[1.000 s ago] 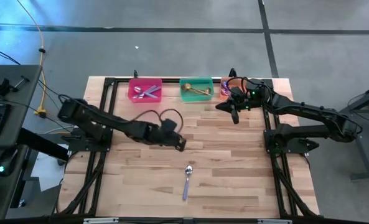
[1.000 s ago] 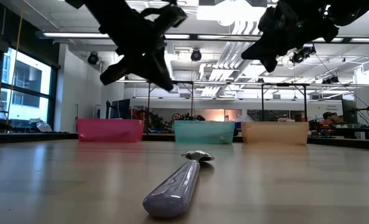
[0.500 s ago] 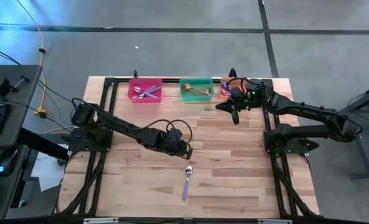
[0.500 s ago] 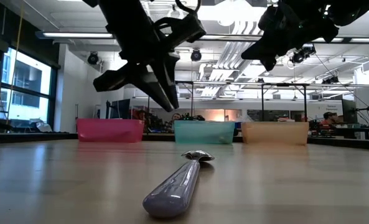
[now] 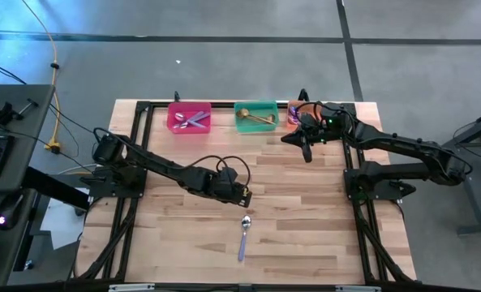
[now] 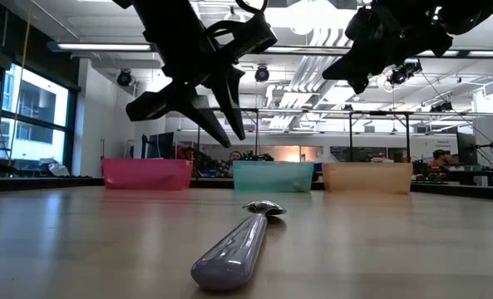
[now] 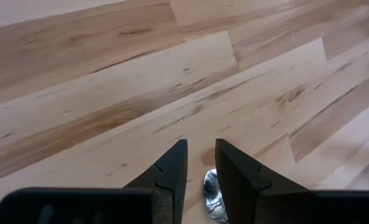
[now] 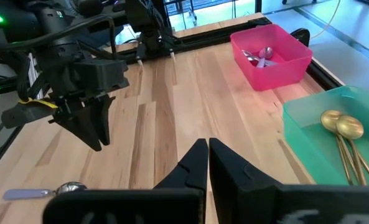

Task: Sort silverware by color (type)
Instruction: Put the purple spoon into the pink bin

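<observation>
One spoon (image 5: pixel 243 235) is left on the table (image 5: pixel 305 211), lying low in the centre of the high view, bowl pointing up the frame, handle toward the bottom edge. The left gripper (image 5: pixel 242 193) hangs just above and slightly up-frame of the bowl, empty, its fingers (image 7: pixel 172 171) parted only narrowly; in the left wrist view the bowl shows right between them, so the arm seems lined up for a descent onto it.

The other spoons are already sorted along the top of the frame: silver-lavender ones in the pink bin (image 5: pixel 189 117), gold ones in the green bin (image 5: pixel 256 115). The orange bin (image 5: pixel 292 113) is mostly hidden by the right arm, so its contents are hard to make out.

The right gripper (image 5: pixel 307 150) waits empty by the orange bin, its fingers nearly closed, clear of the left arm's work.
</observation>
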